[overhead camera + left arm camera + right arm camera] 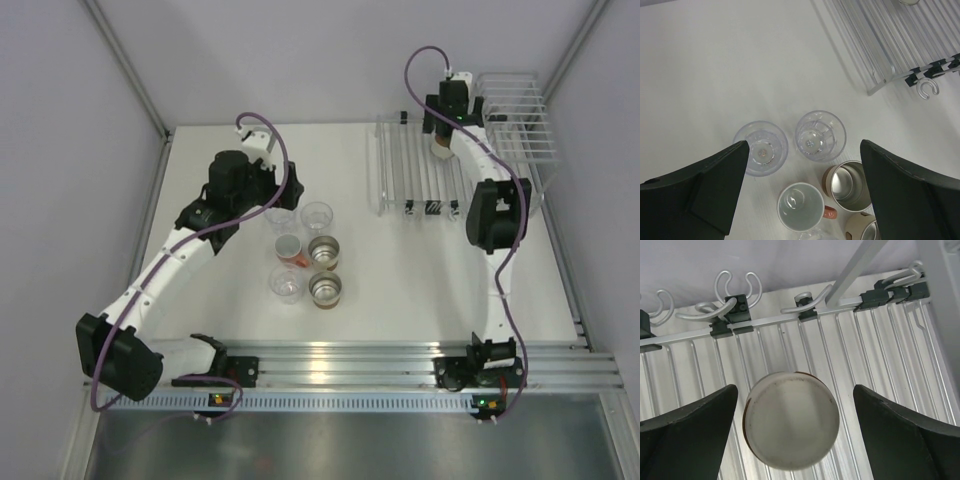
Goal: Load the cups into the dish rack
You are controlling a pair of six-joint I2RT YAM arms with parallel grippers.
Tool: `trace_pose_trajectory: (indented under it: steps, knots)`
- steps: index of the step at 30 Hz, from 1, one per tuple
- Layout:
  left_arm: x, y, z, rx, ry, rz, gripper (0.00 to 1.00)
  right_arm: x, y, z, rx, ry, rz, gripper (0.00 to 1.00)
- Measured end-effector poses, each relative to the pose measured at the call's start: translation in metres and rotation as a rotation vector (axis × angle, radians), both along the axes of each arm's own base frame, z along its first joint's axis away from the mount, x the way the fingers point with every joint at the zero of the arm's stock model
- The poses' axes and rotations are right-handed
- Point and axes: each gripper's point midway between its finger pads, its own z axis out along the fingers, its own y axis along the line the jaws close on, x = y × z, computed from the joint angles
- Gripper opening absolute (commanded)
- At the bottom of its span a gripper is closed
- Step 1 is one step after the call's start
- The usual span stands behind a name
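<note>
Both pairs spread wide and empty, right fingers [687,435] flanking an upturned brown cup [791,420] standing free on the dish rack [880,355] bars, left fingers [715,190] above two clear cups [820,136] on the worktop [715,75]

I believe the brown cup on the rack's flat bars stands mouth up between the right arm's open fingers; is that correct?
Not quite: the brown cup stands mouth down, cream base up, on the rack's flat bars, between the right arm's open fingers. The right wrist view shows it.
</note>
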Motion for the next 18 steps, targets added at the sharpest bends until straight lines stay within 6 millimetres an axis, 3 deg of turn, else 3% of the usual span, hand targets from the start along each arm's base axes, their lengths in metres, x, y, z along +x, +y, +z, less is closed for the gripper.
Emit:
trace_pose_trajectory:
  steps: [4,7,13,15,18]
  knots:
    - [-0.001,0.002,0.001,0.0,-0.003,0.002,0.98,-0.011,0.005,0.02,0.008,-0.034,0.014,0.99]
    - [-0.001,0.002,-0.002,0.003,0.0,0.002,0.98,-0.019,0.01,0.049,0.021,-0.091,0.032,0.99]
    - [-0.001,0.003,-0.003,0.019,-0.004,-0.008,0.98,-0.05,0.05,0.144,0.077,-0.273,0.143,1.0]
    - [-0.001,0.003,-0.003,0.028,-0.008,-0.013,0.98,-0.068,0.068,0.179,0.1,-0.342,0.194,0.99]
    - [-0.002,0.002,-0.004,0.044,-0.015,-0.03,0.98,-0.104,0.09,0.214,0.132,-0.406,0.255,0.99]
